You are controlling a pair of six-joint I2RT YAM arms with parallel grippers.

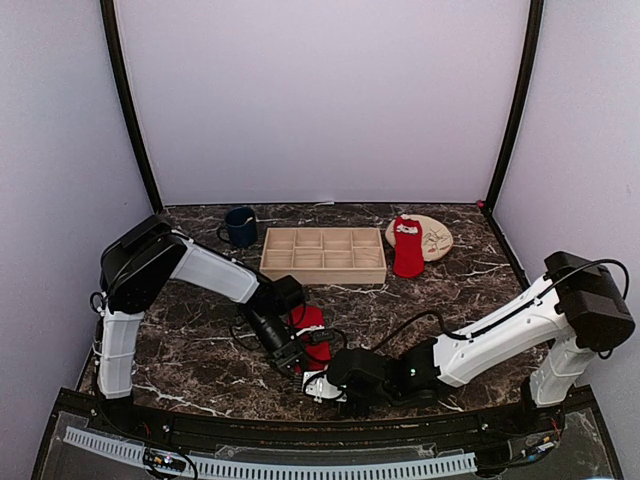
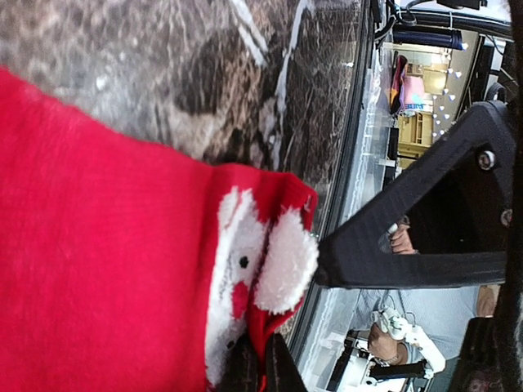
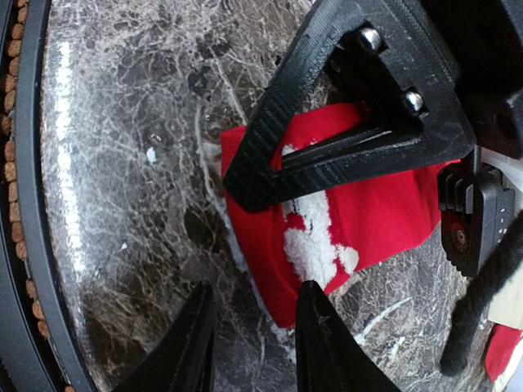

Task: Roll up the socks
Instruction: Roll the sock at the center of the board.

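One red sock (image 1: pixel 312 322) with a white figure print lies on the marble table near the front middle. My left gripper (image 1: pixel 297 352) is shut on its edge; in the left wrist view the jaws (image 2: pixel 261 369) pinch the red fabric (image 2: pixel 98 269) beside the white print. My right gripper (image 1: pixel 318 385) is just in front of that sock. Its fingers stand open (image 3: pixel 253 331) over bare marble, the right fingertip (image 3: pixel 315 306) at the sock's (image 3: pixel 384 212) near corner, nothing between them. The other sock (image 1: pixel 407 246) lies flat at the back right, its top on the plate.
A wooden tray (image 1: pixel 323 268) with several compartments stands at the back middle. A dark blue mug (image 1: pixel 240 227) is to its left, a round tan plate (image 1: pixel 436 236) to its right. The table's front rail (image 1: pixel 300 430) runs close in front of my right gripper.
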